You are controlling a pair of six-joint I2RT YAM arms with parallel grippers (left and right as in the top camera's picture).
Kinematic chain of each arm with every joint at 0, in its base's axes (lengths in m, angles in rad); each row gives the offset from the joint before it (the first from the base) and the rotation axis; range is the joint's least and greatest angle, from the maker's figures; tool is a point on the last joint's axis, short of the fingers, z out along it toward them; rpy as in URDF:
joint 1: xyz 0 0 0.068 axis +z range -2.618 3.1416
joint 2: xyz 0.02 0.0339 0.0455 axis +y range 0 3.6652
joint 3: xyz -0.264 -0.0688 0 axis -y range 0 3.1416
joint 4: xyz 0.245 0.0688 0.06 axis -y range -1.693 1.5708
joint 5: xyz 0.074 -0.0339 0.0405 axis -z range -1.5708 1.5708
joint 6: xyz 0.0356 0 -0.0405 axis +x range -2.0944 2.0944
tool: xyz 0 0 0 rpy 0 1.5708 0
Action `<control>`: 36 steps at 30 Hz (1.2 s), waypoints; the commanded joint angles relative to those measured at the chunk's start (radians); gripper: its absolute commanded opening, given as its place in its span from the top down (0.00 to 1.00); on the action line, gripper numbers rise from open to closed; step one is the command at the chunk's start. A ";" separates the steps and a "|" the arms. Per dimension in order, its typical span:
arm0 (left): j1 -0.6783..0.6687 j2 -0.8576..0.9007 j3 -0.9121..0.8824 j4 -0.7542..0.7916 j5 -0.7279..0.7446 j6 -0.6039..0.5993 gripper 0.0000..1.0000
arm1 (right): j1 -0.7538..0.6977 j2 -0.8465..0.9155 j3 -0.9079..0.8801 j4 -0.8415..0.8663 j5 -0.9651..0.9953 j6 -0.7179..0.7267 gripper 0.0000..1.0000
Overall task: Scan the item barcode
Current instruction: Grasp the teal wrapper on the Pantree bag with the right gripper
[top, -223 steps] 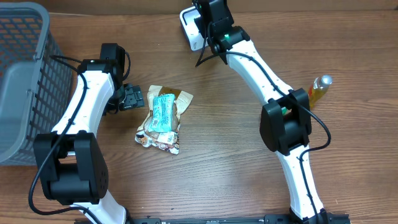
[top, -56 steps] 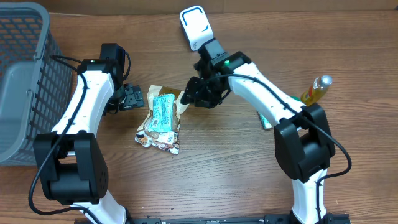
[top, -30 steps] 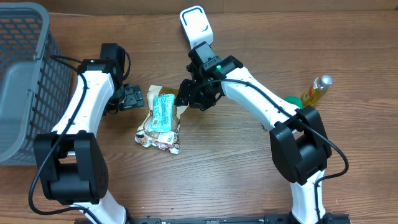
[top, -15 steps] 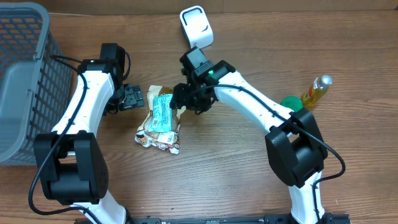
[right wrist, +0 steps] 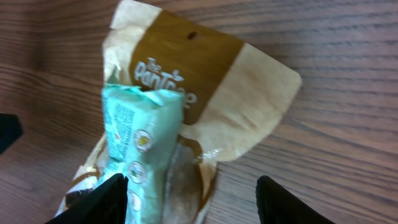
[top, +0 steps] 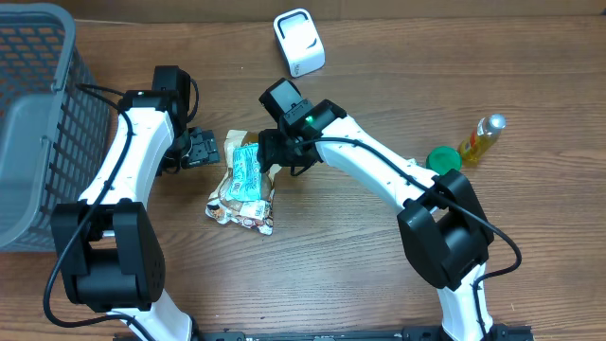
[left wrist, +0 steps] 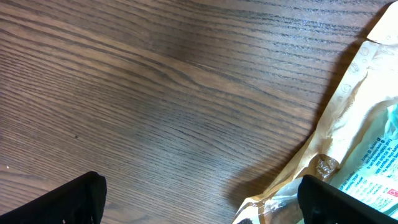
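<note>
Over snack packets (right wrist: 155,124) the right pincer (right wrist: 194,190) gapes, tips cropped; left pincer (left wrist: 202,190) gapes alongside.

You have bare table (top: 322,270) from 5 to 7 o'clock of the packs (top: 244,185). At their 9 o'clock the left gripper (top: 203,149) sits just beside them, jaws wide, mostly bare wood between its fingers. The right gripper (top: 275,152) hangs over their 1 o'clock corner, jaws spread, and its arm bars the 2 to 4 o'clock side. The basket (top: 38,114) walls off the far left. The scanner (top: 299,42) stands at 12. The bottle (top: 481,135) and cap (top: 441,158) stand near each other, far out at 3.
</note>
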 commanded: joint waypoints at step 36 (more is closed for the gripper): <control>0.005 -0.008 0.013 0.000 -0.005 0.007 0.00 | 0.123 0.048 -0.006 0.064 0.137 0.004 0.63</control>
